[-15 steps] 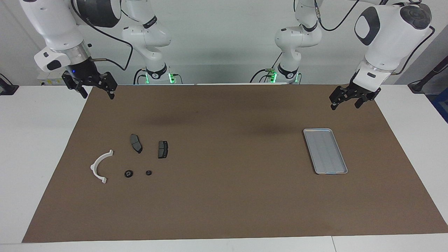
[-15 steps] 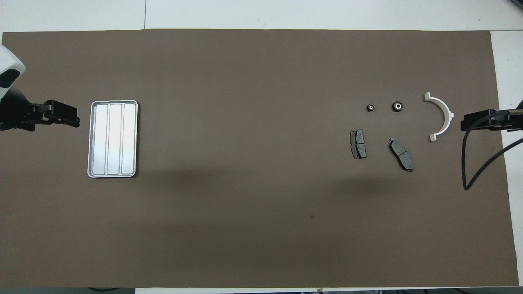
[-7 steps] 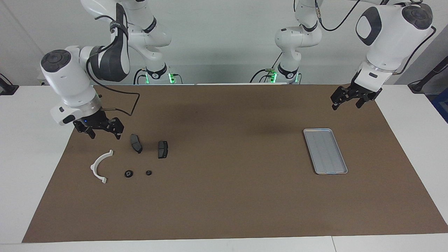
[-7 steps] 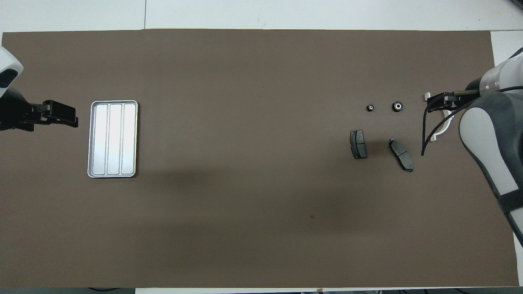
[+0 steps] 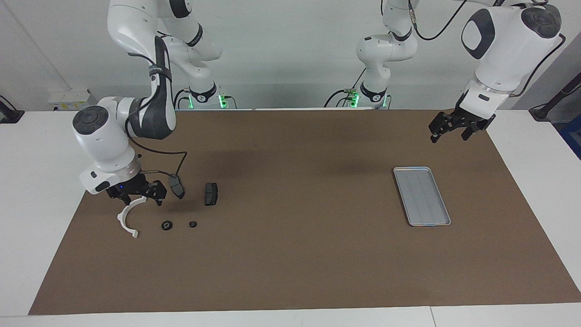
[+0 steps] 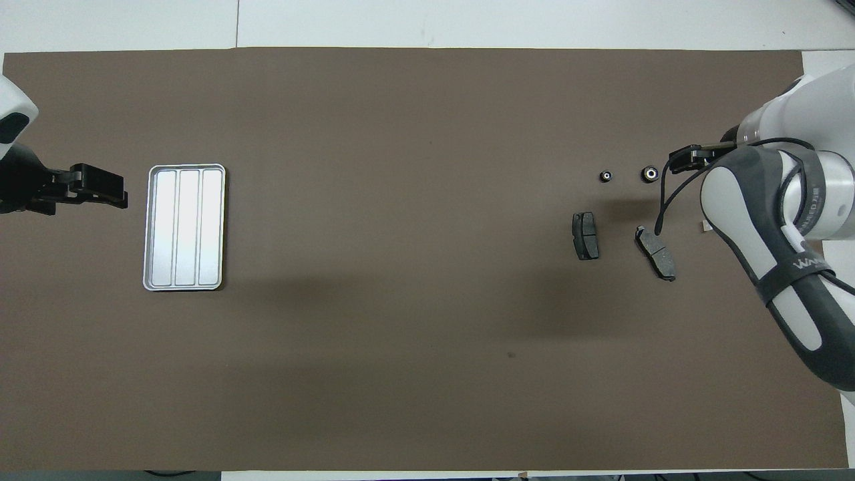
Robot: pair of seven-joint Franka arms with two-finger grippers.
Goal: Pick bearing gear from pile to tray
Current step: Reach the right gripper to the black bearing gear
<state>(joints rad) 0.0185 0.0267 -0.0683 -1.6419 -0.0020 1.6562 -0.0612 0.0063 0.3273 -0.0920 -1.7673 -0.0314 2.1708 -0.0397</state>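
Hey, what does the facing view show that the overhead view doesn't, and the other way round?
Only the facing view shows the white bracket almost whole, and the right hand raised over its upper end, touching nothing. Only the overhead view shows the pale centres of the two small black rings; there the right arm hides nearly all the bracket. Both show the empty tray, two brake pads, and the left hand waiting open near the tray.

Tray (image 6: 151, 227): I see silvery metal, ribbed, faint sheen.
Bracket (image 5: 127, 224): white, plastic-looking, smooth.
Brake pads (image 6: 586, 235): dark grey, matt.
Mat (image 5: 295, 254): brown, matt.
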